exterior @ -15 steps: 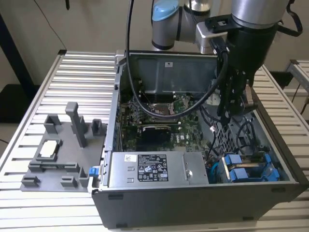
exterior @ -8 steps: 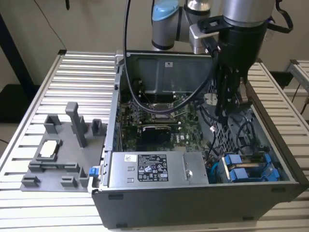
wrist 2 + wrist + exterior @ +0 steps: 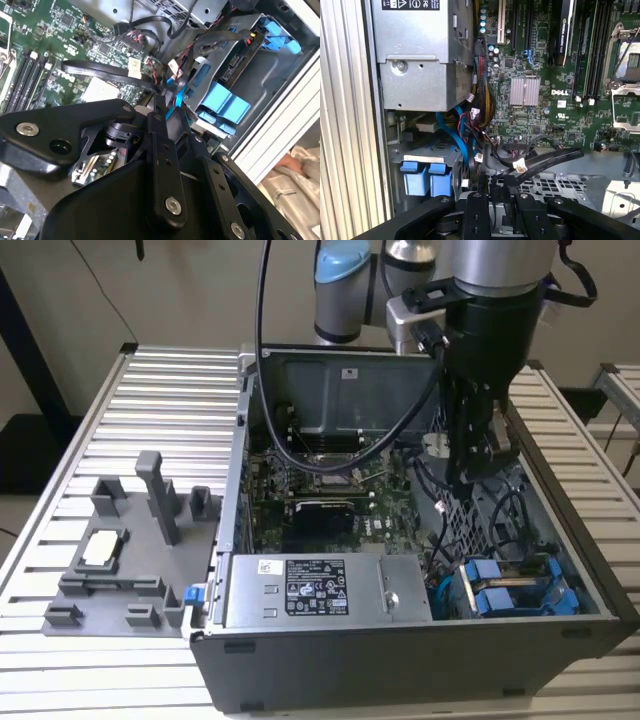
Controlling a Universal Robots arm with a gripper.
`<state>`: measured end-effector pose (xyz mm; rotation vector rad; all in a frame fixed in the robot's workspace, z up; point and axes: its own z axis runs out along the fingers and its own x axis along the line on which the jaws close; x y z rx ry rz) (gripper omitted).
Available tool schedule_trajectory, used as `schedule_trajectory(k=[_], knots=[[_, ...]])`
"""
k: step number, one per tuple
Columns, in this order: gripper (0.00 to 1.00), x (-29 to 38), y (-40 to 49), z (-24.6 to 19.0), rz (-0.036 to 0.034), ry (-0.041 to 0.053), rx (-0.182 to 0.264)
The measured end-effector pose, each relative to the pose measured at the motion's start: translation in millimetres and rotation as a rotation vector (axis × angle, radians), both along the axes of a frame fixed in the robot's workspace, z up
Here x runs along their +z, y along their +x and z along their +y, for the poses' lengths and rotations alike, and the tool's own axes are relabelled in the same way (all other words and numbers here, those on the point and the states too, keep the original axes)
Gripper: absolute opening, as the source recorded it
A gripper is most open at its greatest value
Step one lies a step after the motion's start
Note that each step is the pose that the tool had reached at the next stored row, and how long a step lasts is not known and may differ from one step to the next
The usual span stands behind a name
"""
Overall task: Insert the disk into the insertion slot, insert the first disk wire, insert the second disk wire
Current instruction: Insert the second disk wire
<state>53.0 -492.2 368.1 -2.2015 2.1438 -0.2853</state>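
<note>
**Wiring the seated disk: item record**

Step in hand, by my reading: the first disk wire. The disk (image 3: pixel 505 592) already sits in the insertion slot (image 3: pixel 462 525), lower right of the exterior view, blue tabs showing.

My pincer (image 3: pixel 478 468) hangs inside the computer case (image 3: pixel 400 680), behind the slot, among loose black wires (image 3: pixel 545 162). It is slightly open, with nothing clearly held in it.

Move calls for, in my judgement: fine alignment of a plug with the disk's end, clear of neighbouring cables.

Contents, case: motherboard (image 3: pixel 540 100), power-supply box (image 3: pixel 320 590), disk.

Contents, fixture tray (image 3: pixel 130 550), left on the worktop (image 3: pixel 180 390): upright posts, one small white-topped part (image 3: pixel 103 548).
</note>
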Motion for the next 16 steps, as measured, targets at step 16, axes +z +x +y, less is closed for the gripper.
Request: schedule_trajectory(k=[16], knots=[[0.27,-9.9,-1.1,1.8,-0.0342,-0.0259,0.002]])
